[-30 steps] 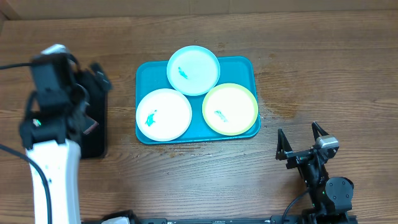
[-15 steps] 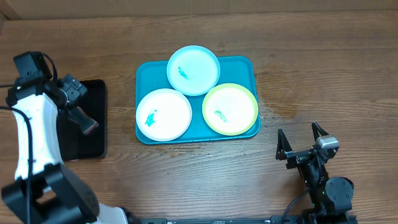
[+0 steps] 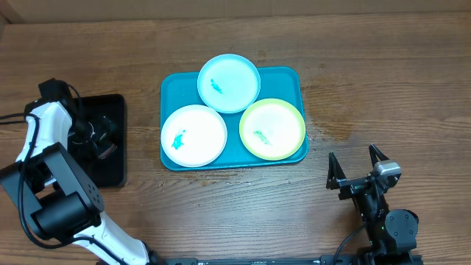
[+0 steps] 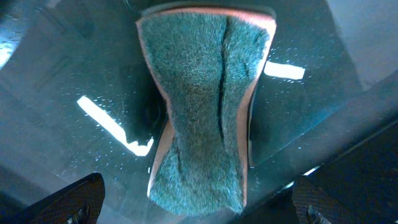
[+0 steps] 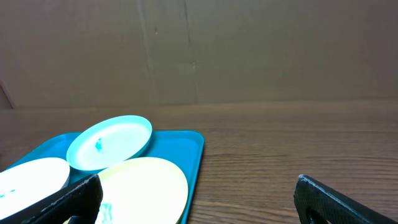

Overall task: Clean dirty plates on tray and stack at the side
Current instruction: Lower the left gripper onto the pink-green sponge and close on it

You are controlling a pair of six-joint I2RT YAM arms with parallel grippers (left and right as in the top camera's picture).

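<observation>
Overhead, three smeared plates [image 3: 229, 83] on blue tray [image 3: 168, 85], left tool [image 3: 99, 138] spread wide over sponge [image 4: 199, 106] in black tray [image 3: 110, 173], right tool [image 3: 358, 163] spread wide, holding nothing

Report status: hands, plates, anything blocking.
Left hand open over sponge on black tray. Right hand open, empty. Three plates smeared, on turquoise tray. Nothing blocking.

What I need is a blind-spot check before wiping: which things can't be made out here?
Overhead: the left arm overlaps the black tray, so the sponge cannot be made out.
Left wrist: the bottom edge cuts off the left pincer; only its tips show.
Right wrist: the white plate is cut by the left edge and a finger of the right pincer.
</observation>
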